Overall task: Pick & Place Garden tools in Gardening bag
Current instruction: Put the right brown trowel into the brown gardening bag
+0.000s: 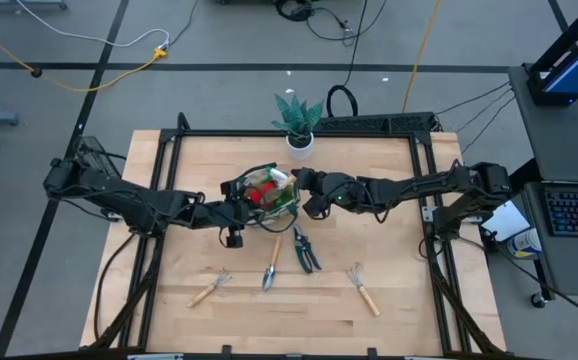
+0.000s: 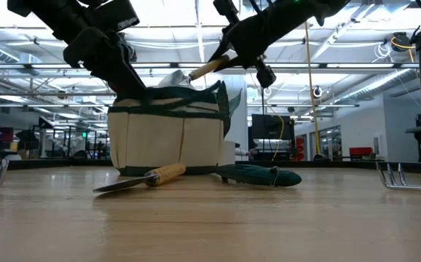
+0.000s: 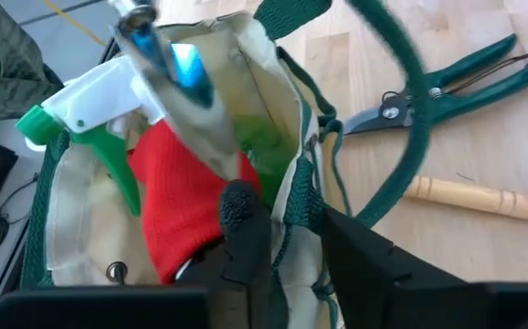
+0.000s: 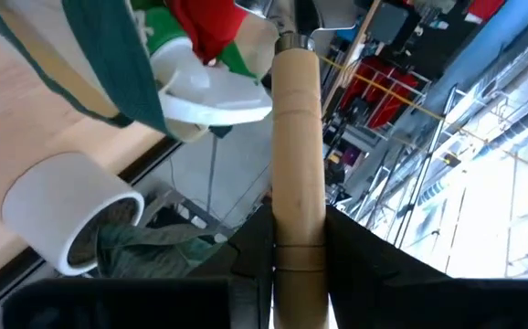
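While the round beige fabric bag with dark green trim (image 1: 265, 192) sits just past the centre of the light wooden surface (image 1: 389, 210), both arms meet over it. Right hand (image 1: 307, 193), at the bag's 3 o'clock, is clamped on the wooden handle of a metal trowel (image 4: 298, 155), blade angled down into the bag mouth. Left hand (image 1: 237, 198), at the bag's 9 o'clock, pinches the bag's rim, one finger (image 3: 244, 228) inside and one outside. Inside the bag: green spray bottle with white trigger head (image 3: 90, 123) and red glove (image 3: 186, 206). Still on the surface toward 6 o'clock: wooden-handled rake (image 1: 210, 288) at 7, wooden-handled trowel (image 1: 271, 270) at 6, dark green pruning shears (image 1: 306, 250) just beside it, second wooden-handled rake (image 1: 362, 288) at 5. Potted green plant in a white pot (image 1: 299, 122) stands at 12 o'clock, beyond the bag.
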Robot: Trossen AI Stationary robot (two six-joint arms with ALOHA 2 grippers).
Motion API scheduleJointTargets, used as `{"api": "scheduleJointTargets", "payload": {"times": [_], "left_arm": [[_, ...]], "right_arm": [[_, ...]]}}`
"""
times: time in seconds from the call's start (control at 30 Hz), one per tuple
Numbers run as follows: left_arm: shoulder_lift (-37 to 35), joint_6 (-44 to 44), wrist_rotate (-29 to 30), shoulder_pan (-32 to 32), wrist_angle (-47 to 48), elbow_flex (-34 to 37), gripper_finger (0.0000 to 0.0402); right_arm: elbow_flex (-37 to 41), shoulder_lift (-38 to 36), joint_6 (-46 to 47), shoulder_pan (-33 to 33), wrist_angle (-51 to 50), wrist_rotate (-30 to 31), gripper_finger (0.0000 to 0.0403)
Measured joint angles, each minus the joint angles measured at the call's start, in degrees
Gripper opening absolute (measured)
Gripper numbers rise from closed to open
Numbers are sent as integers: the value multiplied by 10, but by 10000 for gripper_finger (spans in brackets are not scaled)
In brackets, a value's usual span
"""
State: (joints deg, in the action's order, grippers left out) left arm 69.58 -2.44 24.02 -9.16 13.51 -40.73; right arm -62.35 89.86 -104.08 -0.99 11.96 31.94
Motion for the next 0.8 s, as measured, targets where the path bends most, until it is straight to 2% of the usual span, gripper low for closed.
{"api": "scheduleJointTargets", "payload": {"times": [0.33, 0.5, 0.67, 0.8], "left_arm": [[0, -19, -11, 20, -13, 0, 9], [0, -23, -47, 20, -46, 0, 19], [0, -23, -46, 20, -56, 0, 11], [0, -19, -45, 20, -63, 0, 9]], "right_arm": [[0, 0, -12, -1, -7, -59, 62], [0, 9, -17, 0, -9, -64, 62], [0, 10, -13, 0, -10, -18, 62], [0, 10, 27, 0, -13, 31, 62]]}}
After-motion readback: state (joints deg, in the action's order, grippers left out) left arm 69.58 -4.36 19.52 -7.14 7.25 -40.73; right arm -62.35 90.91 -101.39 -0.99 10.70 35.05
